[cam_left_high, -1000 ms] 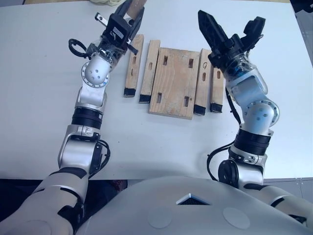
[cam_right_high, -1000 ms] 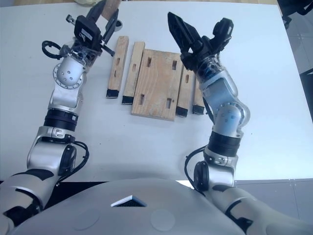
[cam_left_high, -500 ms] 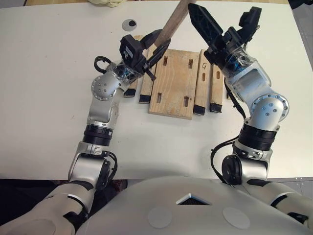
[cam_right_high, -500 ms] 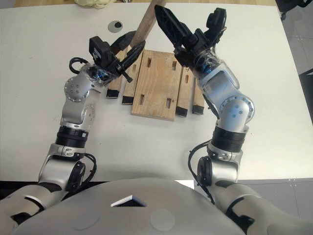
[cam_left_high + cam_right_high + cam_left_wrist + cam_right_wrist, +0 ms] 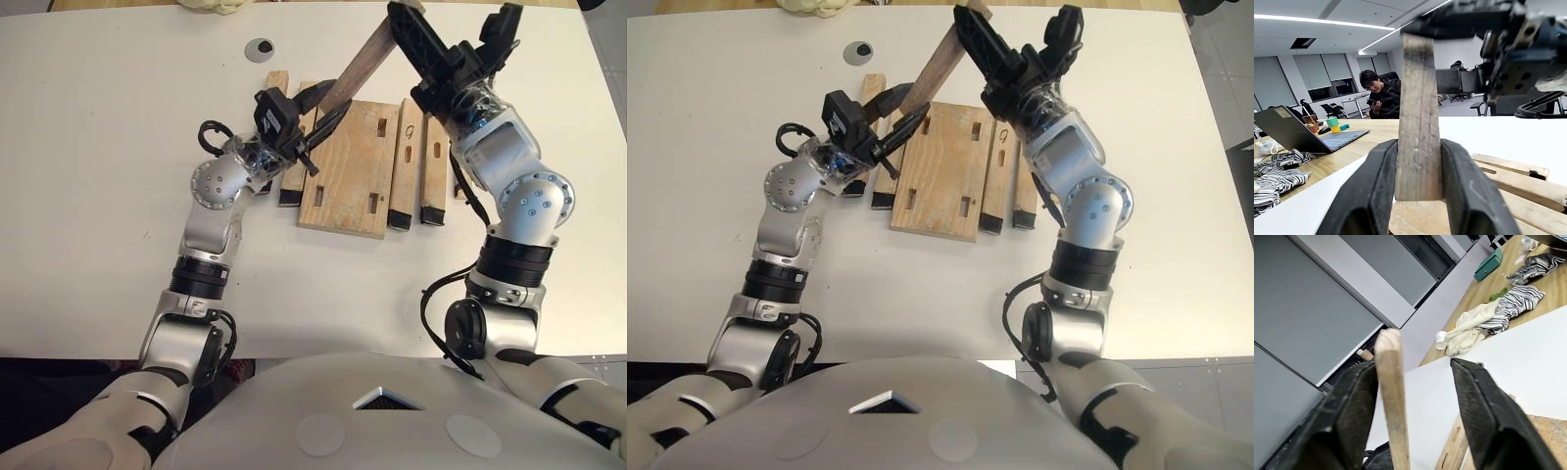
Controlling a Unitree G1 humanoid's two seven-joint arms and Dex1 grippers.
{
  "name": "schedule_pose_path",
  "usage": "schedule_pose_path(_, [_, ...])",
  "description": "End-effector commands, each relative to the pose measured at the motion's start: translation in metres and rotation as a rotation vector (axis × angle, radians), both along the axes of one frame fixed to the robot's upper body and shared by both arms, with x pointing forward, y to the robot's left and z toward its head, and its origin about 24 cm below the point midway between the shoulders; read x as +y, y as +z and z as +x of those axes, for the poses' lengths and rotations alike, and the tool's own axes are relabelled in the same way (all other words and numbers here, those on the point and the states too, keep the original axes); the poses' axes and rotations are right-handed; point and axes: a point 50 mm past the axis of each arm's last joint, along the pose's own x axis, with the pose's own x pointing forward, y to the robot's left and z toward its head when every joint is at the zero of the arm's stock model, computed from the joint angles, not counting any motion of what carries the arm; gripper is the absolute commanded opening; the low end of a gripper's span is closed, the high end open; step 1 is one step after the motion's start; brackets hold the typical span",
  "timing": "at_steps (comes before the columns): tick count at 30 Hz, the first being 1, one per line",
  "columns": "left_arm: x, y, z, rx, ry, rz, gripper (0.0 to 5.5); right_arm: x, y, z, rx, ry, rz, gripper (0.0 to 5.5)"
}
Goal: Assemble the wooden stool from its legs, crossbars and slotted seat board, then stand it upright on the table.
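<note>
Where the wooden bar (image 5: 362, 64) is: raised aslant over the slotted seat board (image 5: 348, 166), clear of the table.
Left gripper (image 5: 323, 106): fingers clamped on the bar's lower end.
Right gripper (image 5: 1411, 364): fingers spread astride the bar's upper end, which sits close to one finger with a gap at the other.
Legs (image 5: 407, 162): flat beside the board, on both sides.
Table (image 5: 98, 147): white, with a black disc (image 5: 260, 47) near the far edge.
Room: laptop (image 5: 1298, 129) on a wooden desk.
</note>
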Motion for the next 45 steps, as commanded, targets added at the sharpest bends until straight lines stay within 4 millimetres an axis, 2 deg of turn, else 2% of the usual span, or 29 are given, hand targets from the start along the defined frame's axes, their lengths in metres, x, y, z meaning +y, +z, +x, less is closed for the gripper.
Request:
schedule_pose_path(1, [-0.002,-0.001,0.001,-0.008,0.005,0.015,1.24,-0.001,0.002,0.005,0.001,-0.010,-0.050,1.90])
schedule_pose_path(6, [-0.003,-0.003,0.004,0.016,0.012,-0.003,1.24,-0.004,-0.003,0.008,0.005,-0.059,-0.119,1.01])
schedule_pose_path(7, [-0.003,-0.003,0.005,0.020,0.016,-0.007,1.60,-0.005,-0.003,0.010,0.001,-0.069,-0.130,0.88])
schedule_pose_path(10, [-0.002,-0.001,0.008,0.020,0.028,-0.013,2.00,-0.006,-0.003,0.012,-0.008,-0.089,-0.149,0.40])
schedule_pose_path(16, [0.000,-0.002,0.010,0.018,0.057,-0.026,2.78,-0.013,-0.005,0.015,-0.006,-0.153,-0.178,0.38])
schedule_pose_path(19, [0.001,0.001,0.008,0.008,0.070,-0.048,3.20,-0.040,-0.002,0.022,-0.044,-0.317,-0.293,0.38])
schedule_pose_path(23, [0.005,-0.005,0.008,0.017,0.147,-0.034,3.83,-0.090,0.028,0.022,-0.144,-0.494,-0.406,0.38])
schedule_pose_path(25, [0.009,-0.009,0.008,0.018,0.195,-0.015,3.83,-0.111,0.033,0.012,-0.149,-0.551,-0.471,0.38])
schedule_pose_path(26, [0.012,-0.010,0.009,0.012,0.220,-0.019,3.65,-0.121,0.030,0.006,-0.127,-0.579,-0.498,0.38])
schedule_pose_path(29, [0.024,-0.007,0.014,-0.005,0.305,-0.043,3.21,-0.135,0.004,-0.018,-0.014,-0.637,-0.540,0.38])
schedule_pose_path(31, [0.033,-0.006,0.017,-0.009,0.369,-0.061,2.90,-0.134,-0.013,-0.032,0.057,-0.644,-0.535,0.38])
schedule_pose_path(33, [0.040,-0.006,0.020,-0.010,0.423,-0.073,2.62,-0.128,-0.021,-0.039,0.096,-0.644,-0.505,0.38])
schedule_pose_path(34, [0.041,-0.006,0.022,-0.012,0.441,-0.075,2.40,-0.125,-0.021,-0.040,0.101,-0.644,-0.481,0.38])
schedule_pose_path(38, [0.038,-0.007,0.027,-0.021,0.453,-0.055,2.33,-0.116,-0.008,-0.034,0.055,-0.636,-0.397,0.38])
schedule_pose_path(39, [0.037,-0.007,0.027,-0.021,0.445,-0.063,2.15,-0.116,-0.006,-0.034,0.053,-0.631,-0.381,0.38])
schedule_pose_path(45, [0.040,-0.005,0.027,-0.040,0.459,-0.098,1.29,-0.109,-0.021,-0.034,0.130,-0.610,-0.333,0.38])
